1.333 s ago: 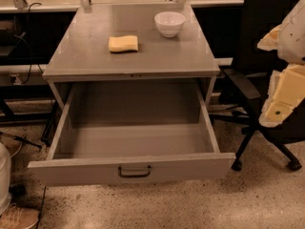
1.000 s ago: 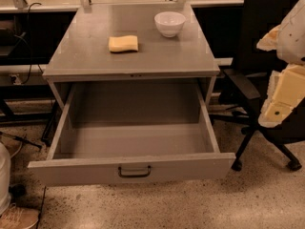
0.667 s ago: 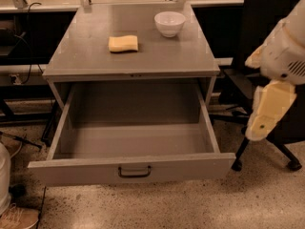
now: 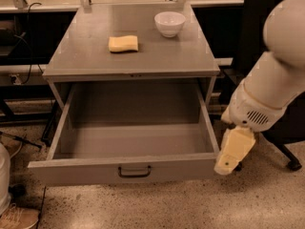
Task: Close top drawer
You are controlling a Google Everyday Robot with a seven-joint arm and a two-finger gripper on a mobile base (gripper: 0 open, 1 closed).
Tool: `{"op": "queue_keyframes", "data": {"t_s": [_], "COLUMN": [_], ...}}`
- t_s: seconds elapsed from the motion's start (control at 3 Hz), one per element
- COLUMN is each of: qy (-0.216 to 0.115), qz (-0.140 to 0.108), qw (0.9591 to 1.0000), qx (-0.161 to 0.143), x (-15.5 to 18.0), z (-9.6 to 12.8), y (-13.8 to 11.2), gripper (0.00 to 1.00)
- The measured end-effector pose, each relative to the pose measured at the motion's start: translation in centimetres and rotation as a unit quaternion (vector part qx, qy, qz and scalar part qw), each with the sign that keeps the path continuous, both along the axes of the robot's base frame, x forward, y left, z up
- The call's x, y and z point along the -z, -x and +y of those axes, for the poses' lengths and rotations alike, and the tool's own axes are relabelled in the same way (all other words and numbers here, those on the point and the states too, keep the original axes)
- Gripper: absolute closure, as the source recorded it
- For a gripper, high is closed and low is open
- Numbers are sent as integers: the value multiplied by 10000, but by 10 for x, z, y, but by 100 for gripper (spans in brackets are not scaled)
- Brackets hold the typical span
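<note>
The top drawer [image 4: 90, 171] is a wide grey metal drawer, pulled far out of the grey cabinet [image 4: 86, 56]. Its inside shows nothing in it. A small dark bail handle [image 4: 134, 171] sits at the middle of its tall front panel. My gripper [image 4: 227, 164] hangs from the white arm [image 4: 271, 85] at the right, its cream tip pointing down. It is just beside the right end of the drawer's front panel, close to the corner.
A yellow sponge [image 4: 123, 43] and a white bowl [image 4: 169, 23] sit on the cabinet top. A black office chair [image 4: 286, 128] stands behind my arm at the right. A white object [image 4: 4, 175] and a shoe [image 4: 19, 217] are on the floor at left.
My arm has swung down and to the left, from the right edge of view to the drawer's front right corner. The drawer has not moved.
</note>
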State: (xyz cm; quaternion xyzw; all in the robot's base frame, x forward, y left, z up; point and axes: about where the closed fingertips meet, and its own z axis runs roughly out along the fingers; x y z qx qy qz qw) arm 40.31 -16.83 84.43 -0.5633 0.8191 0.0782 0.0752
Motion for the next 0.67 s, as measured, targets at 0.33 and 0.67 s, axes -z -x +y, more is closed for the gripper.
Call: {"op": "queue_keyframes", "data": {"t_s": [0.33,0.67], "qy": [-229,-433], "qz": [248,319], "qw": [9993,9984], "qx": [167,189], "x": [38,67], "z": [9,20], "y": [12,13], "gripper": [41,70]}}
